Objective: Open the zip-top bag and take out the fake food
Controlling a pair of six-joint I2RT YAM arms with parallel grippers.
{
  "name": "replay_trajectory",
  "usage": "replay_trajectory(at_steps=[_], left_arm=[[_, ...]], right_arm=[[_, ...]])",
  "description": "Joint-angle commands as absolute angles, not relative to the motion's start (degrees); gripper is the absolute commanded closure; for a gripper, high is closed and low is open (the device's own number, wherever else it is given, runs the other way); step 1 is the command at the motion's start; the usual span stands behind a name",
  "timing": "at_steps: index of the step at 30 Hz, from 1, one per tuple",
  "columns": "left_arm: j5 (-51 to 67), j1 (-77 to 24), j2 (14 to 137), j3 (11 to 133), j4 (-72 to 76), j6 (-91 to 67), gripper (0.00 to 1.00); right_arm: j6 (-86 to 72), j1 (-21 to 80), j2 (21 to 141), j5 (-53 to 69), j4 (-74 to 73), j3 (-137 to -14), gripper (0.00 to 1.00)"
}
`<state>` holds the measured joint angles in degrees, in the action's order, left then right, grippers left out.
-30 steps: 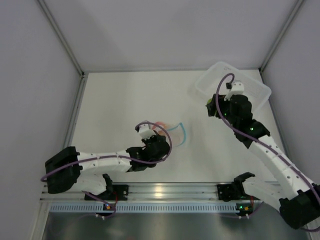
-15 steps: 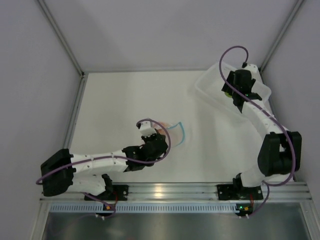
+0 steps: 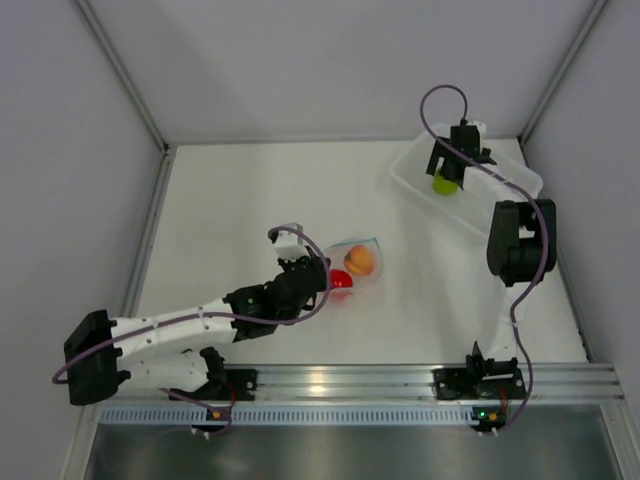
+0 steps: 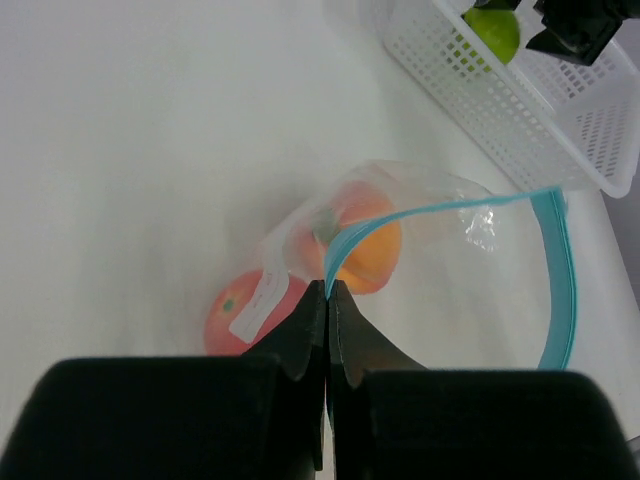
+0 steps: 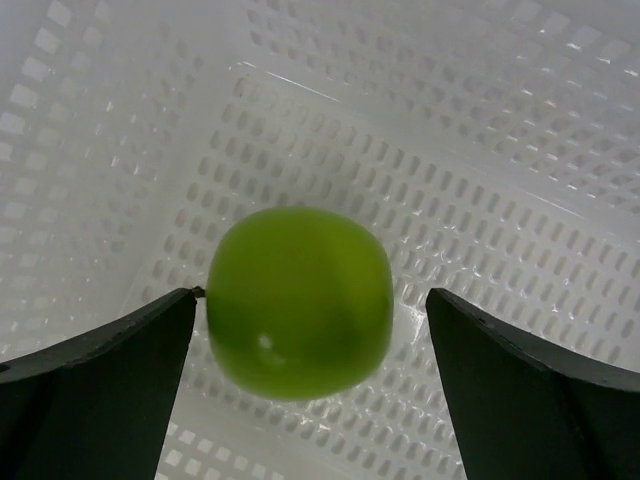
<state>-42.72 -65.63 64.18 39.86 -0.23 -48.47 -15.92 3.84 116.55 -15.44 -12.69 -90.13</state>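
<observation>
My left gripper is shut on the light blue zip strip of the zip-top bag, which gapes open at mid-table. An orange-peach fake fruit sits in the bag's mouth. A red fruit with a white label lies just beside it, right of my fingers. My right gripper stands open over the white bin. The lime green fruit is between its fingers, slightly blurred, with a gap to the right finger.
The translucent white perforated bin stands at the back right corner. Metal frame posts and grey walls bound the table on the left, back and right. The arm bases sit on the rail at the near edge.
My right arm came down lower over the bin and its jaws widened around the green fruit. My left gripper, still shut on the zip strip, shifted the bag, and the orange and red fruits now show.
</observation>
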Motion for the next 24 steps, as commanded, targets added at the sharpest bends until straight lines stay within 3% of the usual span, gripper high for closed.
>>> replay_trajectory(at_steps=[1,7,10,14,16,17,19,24], left_arm=[[-42.8,-64.86,61.09,39.91,1.14,-46.14,1.0],[-42.71,-64.16,59.41,39.46,1.06,-45.88,1.0],[-42.63,-63.81,60.11,39.81,1.14,-46.58,1.0],[-42.1,-63.63,60.73,40.51,1.23,-48.69,1.0],[-42.36,-63.55,61.26,40.95,1.14,-48.87,1.0],[-42.54,-63.46,61.87,41.74,1.14,-48.69,1.0],[-42.71,-63.46,62.4,42.62,1.14,-48.43,1.0],[-42.63,-63.28,63.37,44.99,1.14,-48.08,1.0]], right_arm=[[-15.82,2.99,113.92,-14.24,-14.41,-93.08,0.01],[-18.8,3.08,102.68,-13.89,-10.74,-87.55,0.01],[-27.4,3.08,94.77,-11.35,-8.36,-83.07,0.01],[-32.32,1.76,84.05,16.1,13.17,-69.03,0.01],[-41.01,1.67,78.15,23.35,22.02,-59.0,0.06],[-43.57,1.84,76.74,28.51,24.32,-57.15,0.14],[-47.37,2.72,72.35,30.23,21.99,-52.58,0.16],[-42.73,14.3,58.75,20.06,10.14,-40.72,0.24]])
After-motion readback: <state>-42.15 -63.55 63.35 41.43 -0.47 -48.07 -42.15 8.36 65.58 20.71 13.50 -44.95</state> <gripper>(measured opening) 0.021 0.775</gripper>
